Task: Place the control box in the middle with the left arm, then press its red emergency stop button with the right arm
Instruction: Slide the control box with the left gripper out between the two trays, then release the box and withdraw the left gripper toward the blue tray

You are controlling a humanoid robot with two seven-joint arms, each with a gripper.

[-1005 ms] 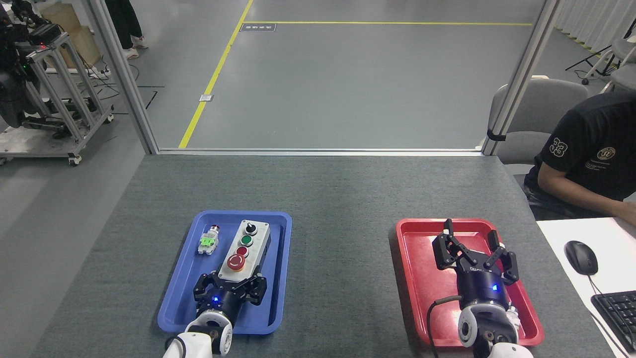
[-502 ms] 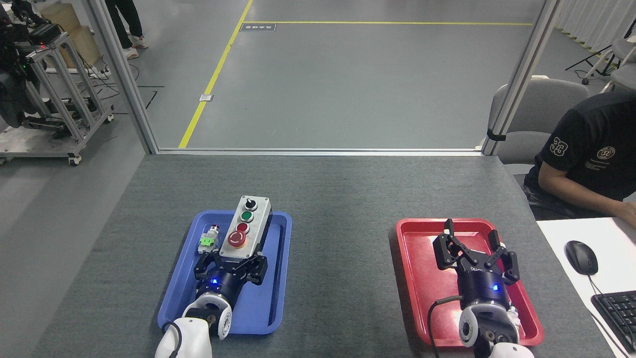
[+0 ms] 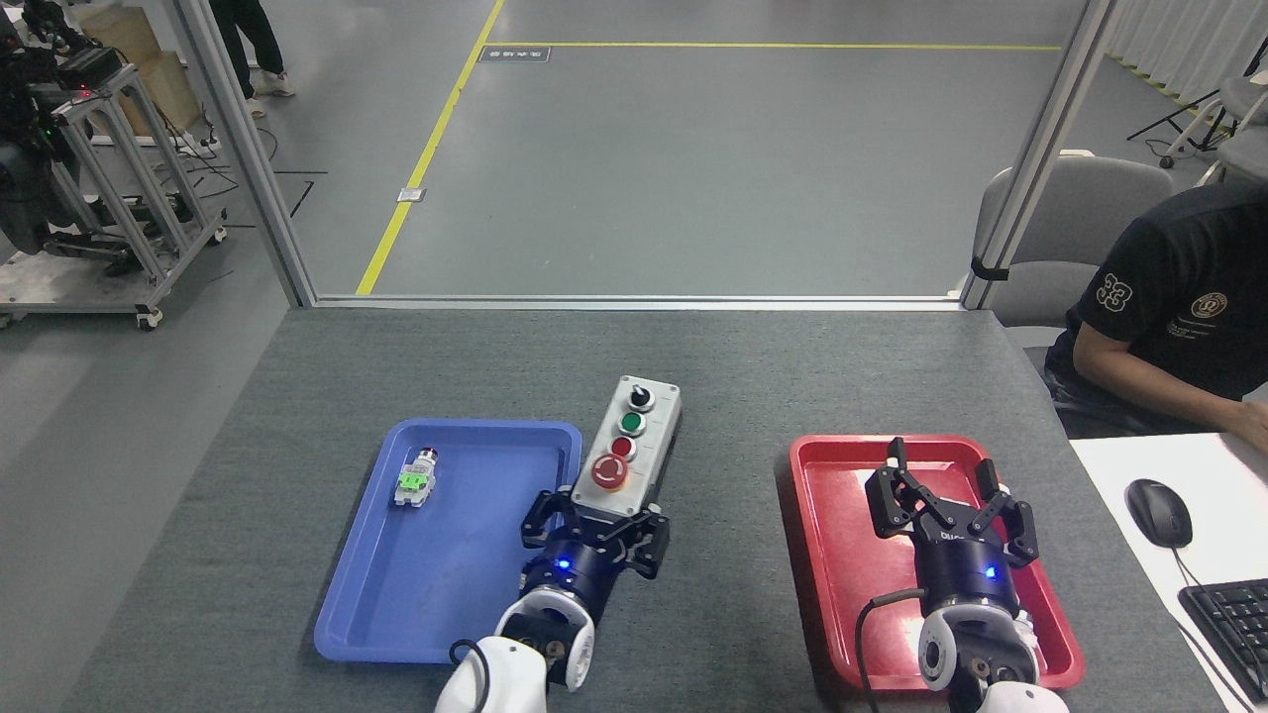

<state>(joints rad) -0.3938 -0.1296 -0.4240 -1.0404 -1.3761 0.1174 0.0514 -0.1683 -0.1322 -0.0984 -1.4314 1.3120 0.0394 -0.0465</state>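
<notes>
Control box [image 3: 634, 441] clamped in left hand [image 3: 597, 525].

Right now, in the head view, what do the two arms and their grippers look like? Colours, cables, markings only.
Both match. The left gripper is black with several linked fingers on a black round wrist showing a small blue light, then a white rounded joint with a thin black cable near it. The right gripper is the same build, with faint white lettering below the fingers and a black cable looping off its wrist.
</notes>
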